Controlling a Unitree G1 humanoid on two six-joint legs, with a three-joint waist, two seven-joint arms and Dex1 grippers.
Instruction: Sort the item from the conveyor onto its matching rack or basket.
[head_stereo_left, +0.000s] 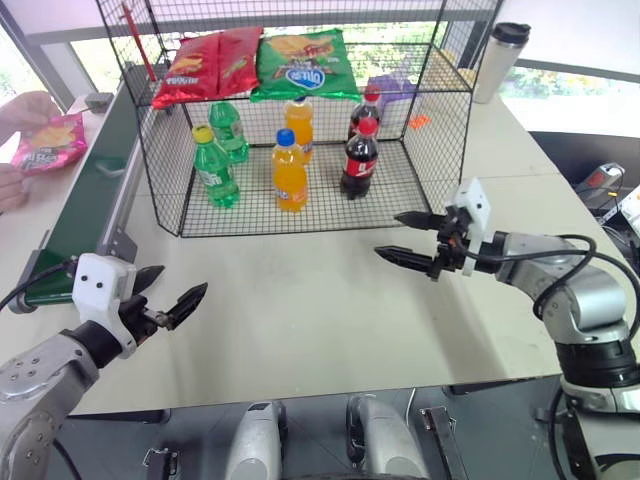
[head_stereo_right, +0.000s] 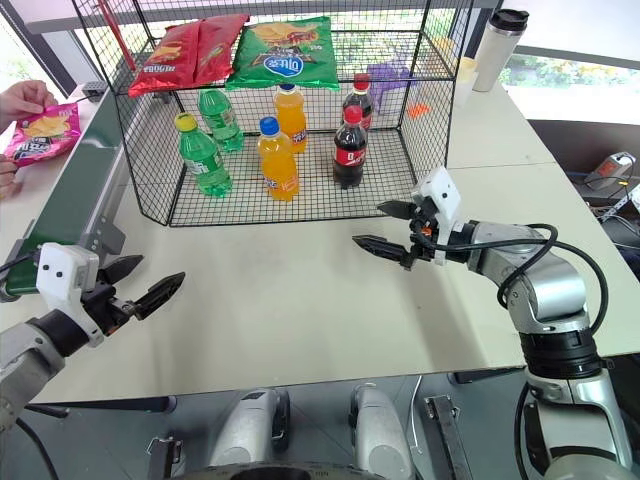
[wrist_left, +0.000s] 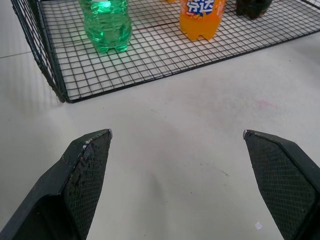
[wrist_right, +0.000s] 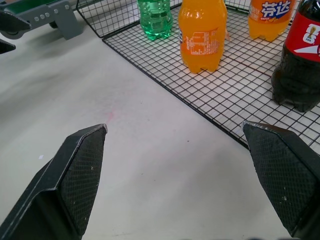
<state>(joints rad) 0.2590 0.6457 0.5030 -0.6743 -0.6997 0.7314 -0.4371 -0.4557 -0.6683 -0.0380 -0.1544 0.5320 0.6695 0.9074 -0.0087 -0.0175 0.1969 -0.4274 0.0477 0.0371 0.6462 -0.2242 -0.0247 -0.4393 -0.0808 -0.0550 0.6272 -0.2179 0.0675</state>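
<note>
Held both arms low over the bare white surface (head_stereo_left: 330, 320) in front of the rack (head_stereo_left: 150, 170), apparently waiting, since nothing had yet reached them. Kept the left gripper (head_stereo_left: 165, 300) with its fingers spread wide and empty, pointing toward the rack's front edge; same with the right gripper (head_stereo_left: 408, 240), fingers spread wide apart, nothing between them, aimed across the surface toward the rack's lower floor. Found the pink chip bag (head_stereo_left: 50, 143) far off at the left edge, pinched in a person's hand (head_stereo_left: 25, 110) just beside the conveyor (head_stereo_left: 85, 215), seemingly about to be set on the belt, not yet lying on it. Lay well apart from both sets of fingers, nearer the left ones but beyond the conveyor's near end. Sorted by kind inside the rack: red chip bags (head_stereo_left: 205, 62) and a green chip bag (head_stereo_left: 305, 62) on the upper shelf, green bottles (head_stereo_left: 215, 165), orange bottles (head_stereo_left: 290, 170) and cola bottles (head_stereo_left: 360, 155) upright on the lower floor. Judged the upper shelf, beside the other bags, the likely home for the pink one.
</note>
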